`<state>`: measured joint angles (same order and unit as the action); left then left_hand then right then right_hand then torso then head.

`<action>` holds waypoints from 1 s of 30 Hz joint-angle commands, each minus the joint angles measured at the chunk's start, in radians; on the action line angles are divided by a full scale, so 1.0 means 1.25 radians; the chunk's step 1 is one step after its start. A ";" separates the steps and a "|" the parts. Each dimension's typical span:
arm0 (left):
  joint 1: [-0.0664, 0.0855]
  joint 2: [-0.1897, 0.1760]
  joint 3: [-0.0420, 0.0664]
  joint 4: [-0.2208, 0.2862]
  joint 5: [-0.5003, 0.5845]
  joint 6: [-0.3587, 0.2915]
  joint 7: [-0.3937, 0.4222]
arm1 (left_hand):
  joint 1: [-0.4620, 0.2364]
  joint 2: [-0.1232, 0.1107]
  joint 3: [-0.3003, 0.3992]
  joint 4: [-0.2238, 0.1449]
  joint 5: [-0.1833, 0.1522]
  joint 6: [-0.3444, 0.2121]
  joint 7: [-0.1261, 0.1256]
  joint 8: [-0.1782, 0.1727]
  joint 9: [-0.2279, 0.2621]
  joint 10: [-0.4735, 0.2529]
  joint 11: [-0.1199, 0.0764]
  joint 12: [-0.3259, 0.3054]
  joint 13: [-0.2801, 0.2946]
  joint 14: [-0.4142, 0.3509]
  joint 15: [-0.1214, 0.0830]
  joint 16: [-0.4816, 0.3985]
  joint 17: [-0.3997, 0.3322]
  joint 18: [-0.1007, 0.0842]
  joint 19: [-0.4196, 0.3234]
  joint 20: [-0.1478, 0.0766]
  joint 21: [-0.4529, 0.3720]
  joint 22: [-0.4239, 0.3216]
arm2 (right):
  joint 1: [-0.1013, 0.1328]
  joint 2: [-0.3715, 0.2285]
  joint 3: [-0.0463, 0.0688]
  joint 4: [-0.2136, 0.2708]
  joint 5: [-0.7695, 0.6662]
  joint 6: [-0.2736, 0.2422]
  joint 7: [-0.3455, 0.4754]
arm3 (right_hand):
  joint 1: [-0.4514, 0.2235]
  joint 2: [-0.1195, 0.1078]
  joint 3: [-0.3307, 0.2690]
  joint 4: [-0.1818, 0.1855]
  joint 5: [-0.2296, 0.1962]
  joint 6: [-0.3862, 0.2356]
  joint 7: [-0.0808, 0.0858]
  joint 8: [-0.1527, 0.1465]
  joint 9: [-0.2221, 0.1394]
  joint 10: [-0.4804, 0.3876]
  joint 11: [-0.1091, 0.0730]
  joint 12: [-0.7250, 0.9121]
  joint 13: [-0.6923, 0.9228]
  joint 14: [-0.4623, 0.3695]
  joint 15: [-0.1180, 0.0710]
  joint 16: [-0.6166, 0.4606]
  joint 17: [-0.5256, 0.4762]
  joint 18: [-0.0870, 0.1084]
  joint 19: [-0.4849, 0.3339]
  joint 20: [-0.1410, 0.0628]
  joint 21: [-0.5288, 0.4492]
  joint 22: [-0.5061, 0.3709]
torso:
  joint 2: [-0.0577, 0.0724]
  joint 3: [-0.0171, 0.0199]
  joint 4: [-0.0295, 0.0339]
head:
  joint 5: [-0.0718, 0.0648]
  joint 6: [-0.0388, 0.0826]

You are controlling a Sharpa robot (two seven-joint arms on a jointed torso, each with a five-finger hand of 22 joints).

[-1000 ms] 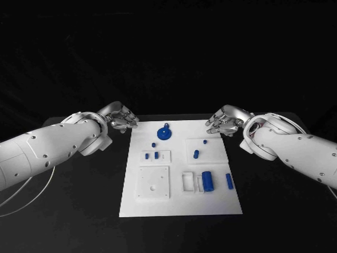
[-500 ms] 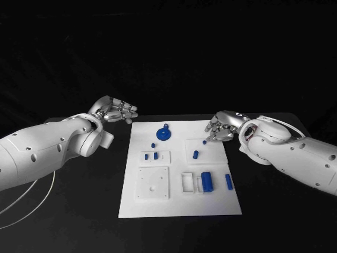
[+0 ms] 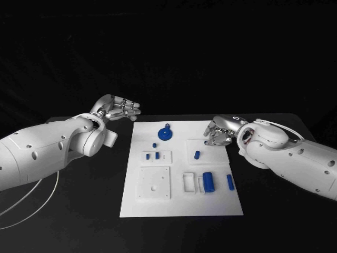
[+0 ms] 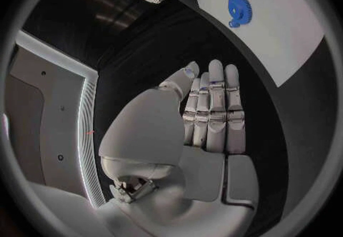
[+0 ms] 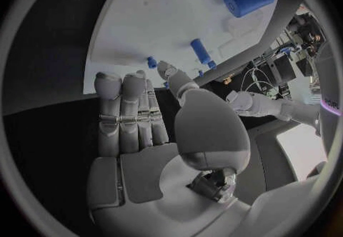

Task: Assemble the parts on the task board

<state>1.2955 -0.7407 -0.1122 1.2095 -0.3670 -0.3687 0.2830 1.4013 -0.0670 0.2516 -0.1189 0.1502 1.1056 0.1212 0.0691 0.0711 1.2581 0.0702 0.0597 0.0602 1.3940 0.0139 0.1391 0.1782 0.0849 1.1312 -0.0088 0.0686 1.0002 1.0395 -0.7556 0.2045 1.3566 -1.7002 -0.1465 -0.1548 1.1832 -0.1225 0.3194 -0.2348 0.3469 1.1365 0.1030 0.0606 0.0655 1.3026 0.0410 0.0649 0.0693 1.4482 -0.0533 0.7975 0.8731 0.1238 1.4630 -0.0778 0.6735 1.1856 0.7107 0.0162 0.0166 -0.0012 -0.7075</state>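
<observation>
The white task board (image 3: 180, 203) lies in the middle of the black table. On it are a blue gear (image 3: 165, 133), a small blue peg (image 3: 154, 144), two small blue pieces (image 3: 152, 155), another blue piece (image 3: 197, 154), a blue cylinder (image 3: 207, 181) and a blue bar (image 3: 229, 181). My left hand (image 3: 120, 109) hovers off the board's far left corner, fingers extended and holding nothing. My right hand (image 3: 219, 132) is over the board's far right corner, fingers bent and empty (image 5: 136, 128). The left wrist view shows the gear (image 4: 238, 5) and my left hand's flat fingers (image 4: 211, 111).
White raised blocks sit on the board: a square plate (image 3: 154, 183) near the left and a small open frame (image 3: 189, 182) beside the cylinder. A pale cable (image 3: 39, 203) loops on the table under my left arm.
My right hand has come in and down over the board's far right corner. My left hand has lifted and drawn slightly away from the board.
</observation>
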 commanded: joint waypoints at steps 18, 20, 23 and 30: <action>0.001 0.001 0.001 -0.001 0.026 0.000 0.022 | 0.003 0.010 -0.006 -0.002 0.004 0.006 0.000 -0.004 0.000 -0.004 0.003 0.000 -0.001 0.008 0.001 -0.011 0.008 -0.014 0.000 0.003 0.000 -0.001 | -0.017 0.020 -0.008 -0.001 -0.040 0.016 -0.014 | 0.005 0.005 0.102 -0.006 -0.071 0.037 -0.010 0.002 0.003 0.014 -0.008 -0.002 0.000 -0.002 -0.003 0.006 -0.002 0.007 0.042 0.000 0.004 0.000 | 0.000 0.0018 -0.0007 | 0.006 -0.004; 0.001 0.002 0.001 -0.001 0.027 0.002 0.022 | 0.003 0.010 -0.006 -0.002 0.004 0.006 0.000 -0.004 0.000 -0.004 0.003 0.000 -0.001 0.008 0.001 -0.011 0.008 -0.014 0.000 0.003 0.000 -0.001 | -0.018 0.022 -0.008 -0.002 -0.042 0.015 -0.015 | 0.011 0.012 0.120 -0.007 -0.097 0.044 -0.012 0.003 0.003 0.018 -0.009 -0.002 0.000 -0.003 -0.004 0.006 -0.001 0.006 0.041 -0.001 0.004 0.000 | 0.000 0.0018 -0.0007 | 0.006 -0.005; 0.001 0.002 0.001 -0.001 0.028 0.003 0.021 | 0.003 0.012 -0.006 -0.002 0.004 0.006 0.000 -0.004 0.000 -0.004 0.003 0.000 -0.001 0.009 0.001 -0.013 0.009 -0.014 0.000 0.003 0.000 -0.001 | -0.019 0.026 -0.010 -0.005 -0.049 0.012 -0.020 | 0.007 0.008 0.167 -0.001 -0.119 0.056 -0.014 0.002 0.003 0.025 -0.012 -0.002 0.001 -0.003 -0.006 0.006 -0.001 0.003 0.041 -0.004 0.007 0.002 | 0.000 0.0014 -0.0003 | 0.006 -0.005; 0.001 0.004 0.001 -0.005 0.029 0.004 0.018 | 0.003 0.014 -0.006 -0.001 0.005 0.006 0.000 -0.004 0.000 -0.004 0.003 0.000 -0.001 0.010 0.001 -0.013 0.011 -0.014 0.000 0.003 0.000 0.000 | -0.020 0.036 -0.016 -0.009 -0.082 -0.005 -0.050 | 0.012 0.006 0.207 0.012 -0.124 0.079 -0.018 0.004 0.005 0.036 -0.016 -0.001 0.003 -0.003 -0.007 0.006 0.000 -0.001 0.040 -0.006 0.005 0.004 | 0.000 0.0017 0.0001 | 0.004 -0.003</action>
<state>1.2957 -0.7386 -0.1123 1.2038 -0.3404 -0.3686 0.2961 1.4066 -0.0617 0.2488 -0.1217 0.1502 1.1057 0.1212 0.0691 0.0713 1.2579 0.0698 0.0596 0.0602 1.3991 0.0160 0.1277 0.1906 0.0850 1.1312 -0.0089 0.0687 1.0001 1.0215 -0.7179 0.1900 1.3425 -1.7646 -0.1546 -0.2004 1.1938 -0.1119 0.5744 -0.2195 0.1882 1.2288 0.0790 0.0610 0.0720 1.3410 0.0215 0.0647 0.0737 1.4449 -0.0571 0.8013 0.8717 0.1064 1.4649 -0.0763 0.6775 1.1899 0.7104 0.0183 0.0163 0.0051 -0.7123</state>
